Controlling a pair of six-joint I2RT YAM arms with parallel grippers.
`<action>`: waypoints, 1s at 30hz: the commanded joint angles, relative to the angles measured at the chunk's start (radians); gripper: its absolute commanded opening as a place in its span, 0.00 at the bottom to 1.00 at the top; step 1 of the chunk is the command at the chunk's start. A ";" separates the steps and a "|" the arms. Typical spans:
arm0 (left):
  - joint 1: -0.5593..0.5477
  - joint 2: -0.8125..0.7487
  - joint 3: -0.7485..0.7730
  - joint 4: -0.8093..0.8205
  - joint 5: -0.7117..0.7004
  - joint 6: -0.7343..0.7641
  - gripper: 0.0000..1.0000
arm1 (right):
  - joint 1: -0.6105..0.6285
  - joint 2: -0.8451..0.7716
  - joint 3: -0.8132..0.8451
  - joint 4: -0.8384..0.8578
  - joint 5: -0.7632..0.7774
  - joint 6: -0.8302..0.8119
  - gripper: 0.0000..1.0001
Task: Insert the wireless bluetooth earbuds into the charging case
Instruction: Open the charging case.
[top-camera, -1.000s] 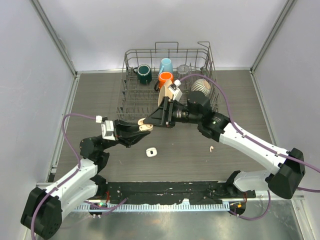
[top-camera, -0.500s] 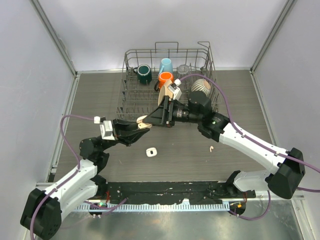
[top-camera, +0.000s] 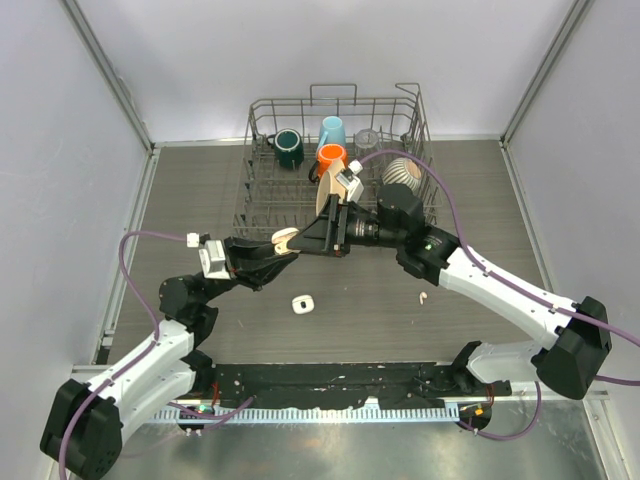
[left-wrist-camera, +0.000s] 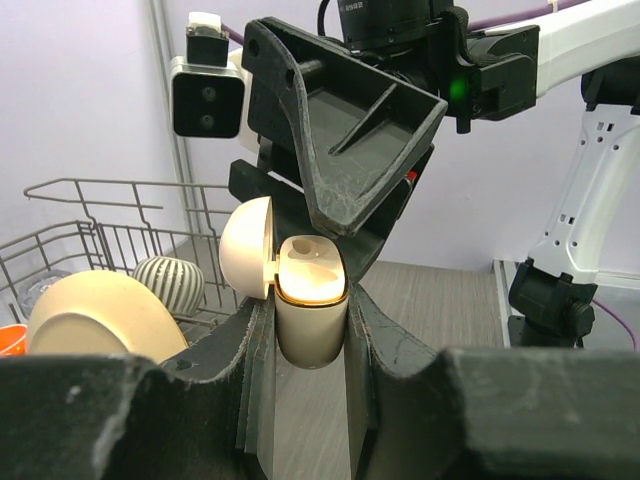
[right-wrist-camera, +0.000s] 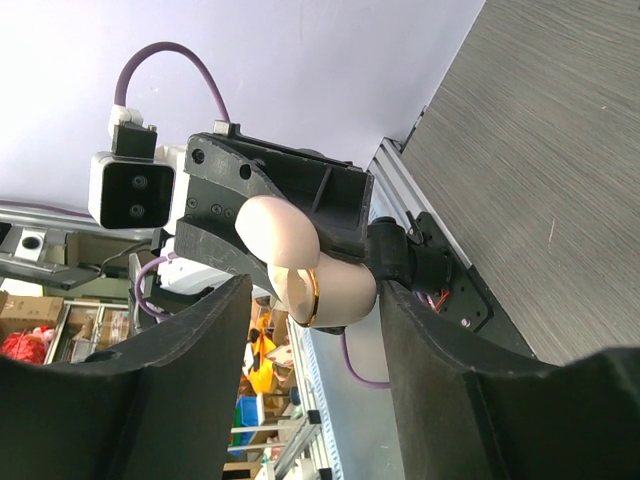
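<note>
The charging case (left-wrist-camera: 311, 283) is being clamped upright between the fingers of the left gripper (left-wrist-camera: 310, 335). It is being held above the table (top-camera: 480, 200), a little toward 9 o'clock from the middle of the overhead view. Its lid (left-wrist-camera: 247, 248) is being kept swung open toward 9 o'clock in the left wrist view, and the cream top face is being shown to that camera. Whether an earbud is seated inside cannot be told.

The right gripper (right-wrist-camera: 315, 300) is being held at the case from 3 o'clock in the overhead view. Its fingers are being kept apart, one on either side of the case in the right wrist view. Whether they are touching the case cannot be told.

One earbud (top-camera: 424, 297) is lying on the table at about 4 o'clock from the case, well apart from it. A small white item (top-camera: 303, 303), too small to be identified, is lying at 6 o'clock from the case, near it.

At 12 o'clock a wire dish rack (top-camera: 262, 190) is being occupied by a dark green mug (top-camera: 289, 148), a blue mug (top-camera: 332, 132), an orange mug (top-camera: 331, 156) and a striped vessel (top-camera: 404, 172).
</note>
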 joint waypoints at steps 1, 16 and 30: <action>-0.002 -0.017 -0.003 0.030 -0.024 0.022 0.00 | -0.001 -0.017 0.004 0.036 -0.023 0.009 0.58; -0.003 -0.069 -0.016 0.027 -0.056 0.014 0.00 | -0.180 -0.233 -0.040 -0.238 0.209 -0.149 0.69; -0.002 -0.115 -0.052 0.059 -0.067 -0.001 0.00 | -0.496 -0.416 -0.151 -0.838 0.879 -0.390 0.72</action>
